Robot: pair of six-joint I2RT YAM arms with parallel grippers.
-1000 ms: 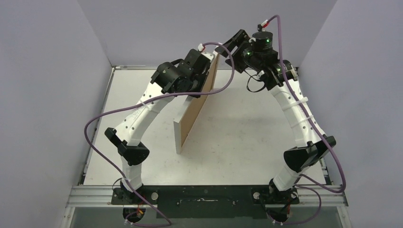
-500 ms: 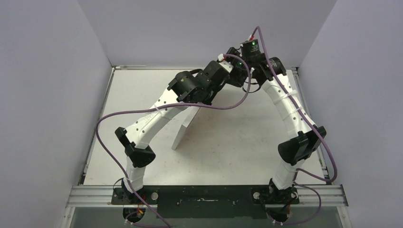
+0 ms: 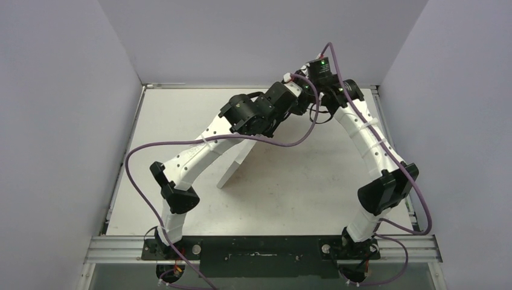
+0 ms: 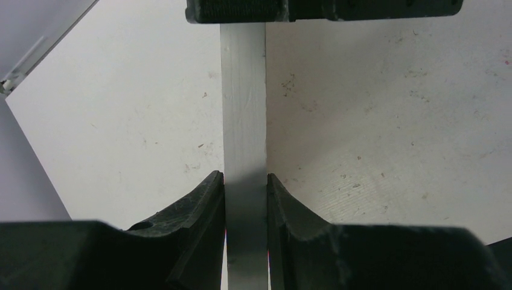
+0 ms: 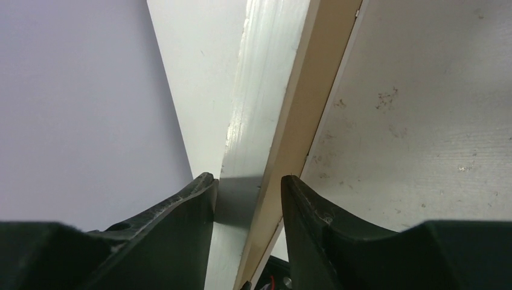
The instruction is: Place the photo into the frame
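The frame (image 3: 232, 166) stands on one corner on the table, leaning under my left arm, so only its white lower end shows from above. My left gripper (image 4: 246, 181) is shut on its white edge (image 4: 243, 109), with both fingers pressed flat against it. My right gripper (image 5: 247, 181) straddles the frame's far end (image 5: 265, 90). One finger (image 5: 193, 205) lies against the white side. The other finger (image 5: 302, 205) sits close to the pale wood back, and I cannot tell whether it touches. From above, both grippers meet near the back wall (image 3: 302, 96). The photo is out of view.
The white table (image 3: 314, 175) is walled by grey panels on the left, back and right. Purple cables (image 3: 139, 163) loop off both arms. The arm bases sit on the black rail (image 3: 259, 248) at the near edge.
The frame has tipped from nearly upright, brown back showing, to a lean under the left arm. The right gripper moved lower and the left one slightly to the right. The right jaws came astride the frame's end and narrowed.
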